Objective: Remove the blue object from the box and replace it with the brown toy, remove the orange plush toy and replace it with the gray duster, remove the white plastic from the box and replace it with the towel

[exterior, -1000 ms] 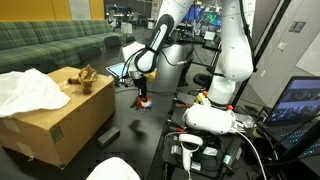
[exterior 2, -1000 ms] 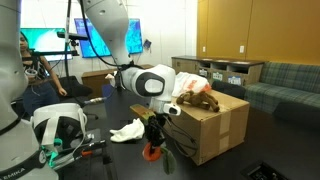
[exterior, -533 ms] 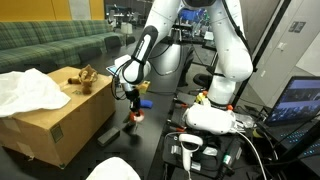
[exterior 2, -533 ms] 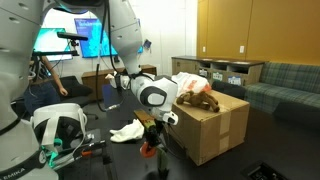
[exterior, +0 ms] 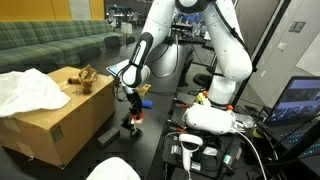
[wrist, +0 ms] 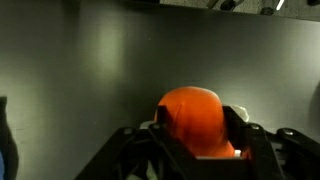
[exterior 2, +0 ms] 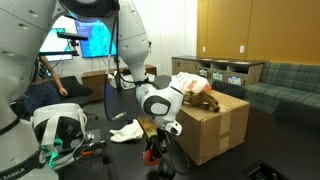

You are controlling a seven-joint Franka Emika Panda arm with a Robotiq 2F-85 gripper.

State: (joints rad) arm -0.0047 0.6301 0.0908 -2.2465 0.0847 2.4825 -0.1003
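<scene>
The orange plush toy (wrist: 192, 108) sits low over the dark table between the two black fingers of my gripper (wrist: 198, 140), which flank it closely on both sides. I cannot tell whether they still press it. In both exterior views the gripper (exterior: 131, 119) (exterior 2: 152, 150) hangs just above the table in front of the box (exterior: 60, 125) (exterior 2: 208, 132). On the box lie the brown toy (exterior: 88, 77) (exterior 2: 199, 100) and the white plastic (exterior: 28, 92) (exterior 2: 186, 82). A small blue object (exterior: 144, 101) lies on the table behind the gripper.
A white cloth (exterior 2: 126, 130) (exterior: 116, 169) lies on the table beside the box. A lit tablet (exterior: 119, 70) stands behind the arm. The white robot base (exterior: 212, 120) and a laptop (exterior: 300, 100) stand to one side, with a green sofa (exterior: 50, 42) beyond the box.
The arm has carried the orange plush down and toward the box, from mid-air to just above the table.
</scene>
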